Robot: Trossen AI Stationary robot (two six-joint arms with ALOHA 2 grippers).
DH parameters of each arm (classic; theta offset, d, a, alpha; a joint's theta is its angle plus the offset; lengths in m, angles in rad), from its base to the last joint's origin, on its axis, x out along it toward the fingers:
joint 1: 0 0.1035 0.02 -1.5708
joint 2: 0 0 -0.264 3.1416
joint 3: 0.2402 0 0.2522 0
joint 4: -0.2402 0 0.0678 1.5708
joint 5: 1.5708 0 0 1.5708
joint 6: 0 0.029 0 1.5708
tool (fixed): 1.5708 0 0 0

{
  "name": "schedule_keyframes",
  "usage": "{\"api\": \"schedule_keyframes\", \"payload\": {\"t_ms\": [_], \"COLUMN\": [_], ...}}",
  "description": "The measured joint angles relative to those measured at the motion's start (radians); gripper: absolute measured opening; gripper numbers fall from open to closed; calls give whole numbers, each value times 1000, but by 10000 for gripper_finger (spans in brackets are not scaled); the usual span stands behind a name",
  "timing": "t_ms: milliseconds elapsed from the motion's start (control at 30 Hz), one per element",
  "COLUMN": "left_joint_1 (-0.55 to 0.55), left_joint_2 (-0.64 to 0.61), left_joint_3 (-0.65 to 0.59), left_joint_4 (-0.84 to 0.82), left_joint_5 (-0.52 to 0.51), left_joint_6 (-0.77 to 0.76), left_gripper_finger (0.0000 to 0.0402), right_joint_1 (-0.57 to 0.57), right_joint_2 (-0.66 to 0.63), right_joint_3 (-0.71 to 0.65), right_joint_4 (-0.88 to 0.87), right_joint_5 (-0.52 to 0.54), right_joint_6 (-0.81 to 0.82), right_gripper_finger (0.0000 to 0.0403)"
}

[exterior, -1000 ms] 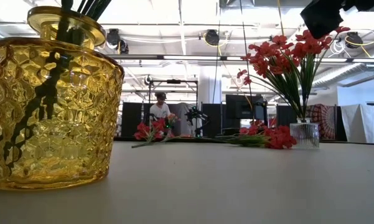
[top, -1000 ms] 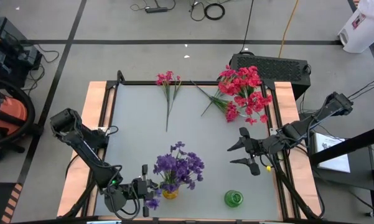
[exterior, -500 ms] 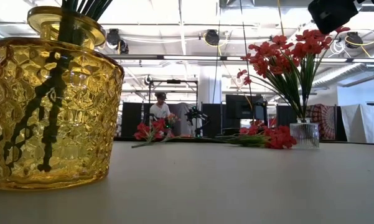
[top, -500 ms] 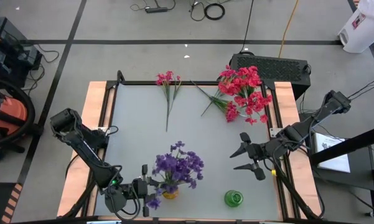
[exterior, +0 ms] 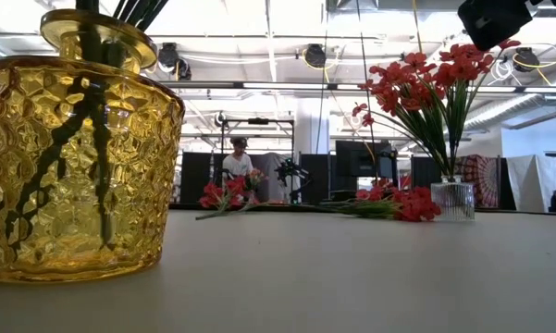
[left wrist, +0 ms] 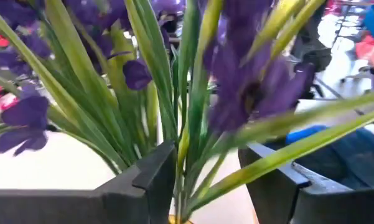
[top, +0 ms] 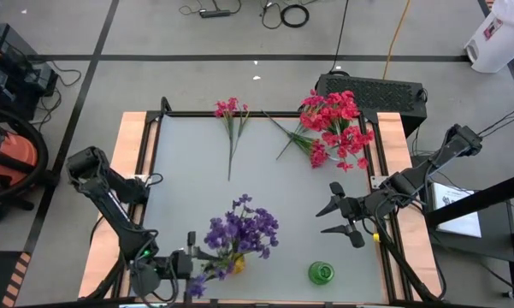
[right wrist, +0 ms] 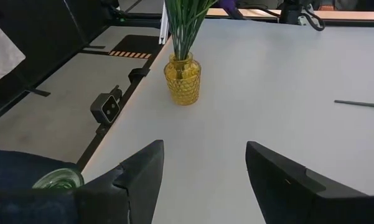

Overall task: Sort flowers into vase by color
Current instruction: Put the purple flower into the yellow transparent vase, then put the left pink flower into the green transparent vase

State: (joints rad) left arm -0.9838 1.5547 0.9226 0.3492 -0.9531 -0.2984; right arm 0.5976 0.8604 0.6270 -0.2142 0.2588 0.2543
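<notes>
Purple flowers stand in a yellow glass vase near the table's front edge, their stems reaching down inside it. My left gripper is just left of the vase, open, with the green stems between its fingers. My right gripper hovers open and empty at the right side. Red flowers stand in a clear vase at the far right. More red sprigs lie beside it. A pink sprig lies at the far middle. My left gripper comes level from the table's left at the purple flowers' stems, just above the vase mouth. Its fingers stand apart on either side of them. I cannot tell whether a finger touches a stem.
A small green vase stands at the front right, below my right gripper. The table has a raised dark frame with wooden side strips. Open tabletop lies in the middle. A person stands far behind the table.
My left gripper has opened and let go of the purple sprig, then drawn back a little toward the table's left and near edge. The freed stem has slid deeper into the yellow vase, and the purple bunch now leans more toward the left gripper.
</notes>
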Motion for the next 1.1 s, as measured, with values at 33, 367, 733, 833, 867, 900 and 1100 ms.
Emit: {"api": "schedule_keyframes", "payload": {"t_ms": [33,367,733,833,867,900,1100], "left_joint_1": [-10,-46,-37,-38,-38,-40,-40], "left_joint_2": [-6,-76,-129,-135,-135,-137,-146], "left_joint_3": [0,0,0,0,0,0,21], "left_joint_4": [0,11,64,74,84,92,90], "left_joint_5": [0,-19,-7,9,18,36,118], "left_joint_6": [10,117,204,203,203,203,206], "left_gripper_finger": [180,180,180,180,180,180,180], "right_joint_1": [0,0,0,0,0,0,0], "right_joint_2": [0,0,0,0,0,0,0], "right_joint_3": [0,0,0,0,0,0,0], "right_joint_4": [0,0,0,0,0,0,0], "right_joint_5": [0,0,0,0,0,0,0], "right_joint_6": [0,4,4,4,4,4,4], "right_gripper_finger": [219,219,219,219,219,219,219]}}
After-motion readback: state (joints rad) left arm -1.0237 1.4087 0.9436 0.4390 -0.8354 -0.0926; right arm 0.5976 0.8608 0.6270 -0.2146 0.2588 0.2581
